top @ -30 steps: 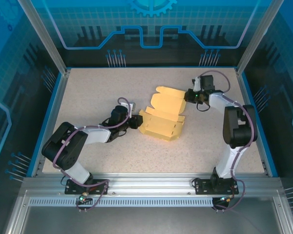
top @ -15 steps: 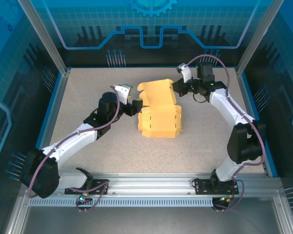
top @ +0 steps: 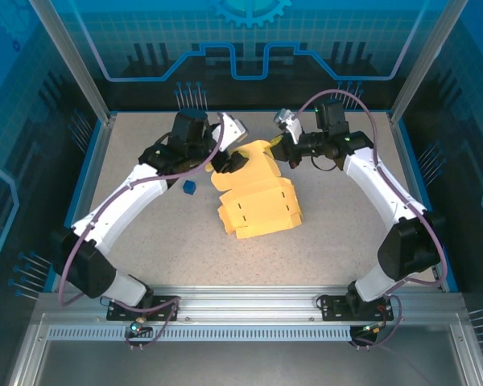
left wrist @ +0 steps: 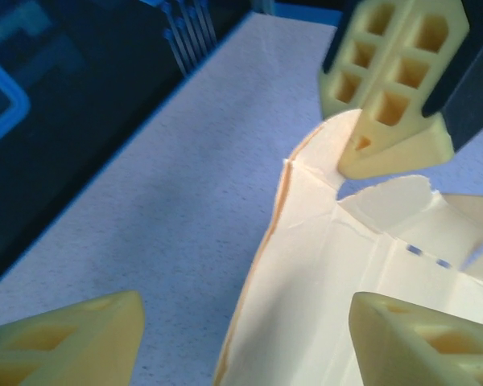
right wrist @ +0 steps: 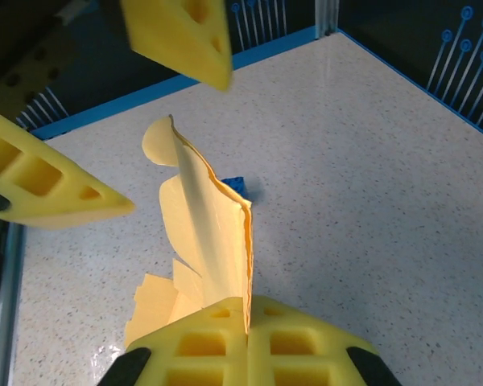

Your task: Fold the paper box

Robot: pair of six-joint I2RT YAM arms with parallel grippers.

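Observation:
The paper box point(top: 258, 205) is a pale yellow die-cut sheet, partly folded, its near part resting on the table and its far flap raised upright. My right gripper point(right wrist: 248, 318) is shut on the upper edge of that flap point(right wrist: 201, 225), and it appears from above at the sheet's far right corner point(top: 280, 149). My left gripper point(left wrist: 249, 338) is open, its fingers point(left wrist: 72, 342) straddling the raised flap's left edge point(left wrist: 306, 265) without touching it. From above, the left gripper point(top: 230, 158) hangs at the sheet's far left corner.
A small blue cube point(top: 188, 187) lies on the speckled table point(top: 338, 233) just left of the sheet, also visible behind the flap point(right wrist: 235, 186). Blue-edged enclosure walls ring the table; the near half is free.
Both grippers have risen well above the table. The right gripper has raised the sheet's far flap upright. The left gripper has opened wider and come level with the flap.

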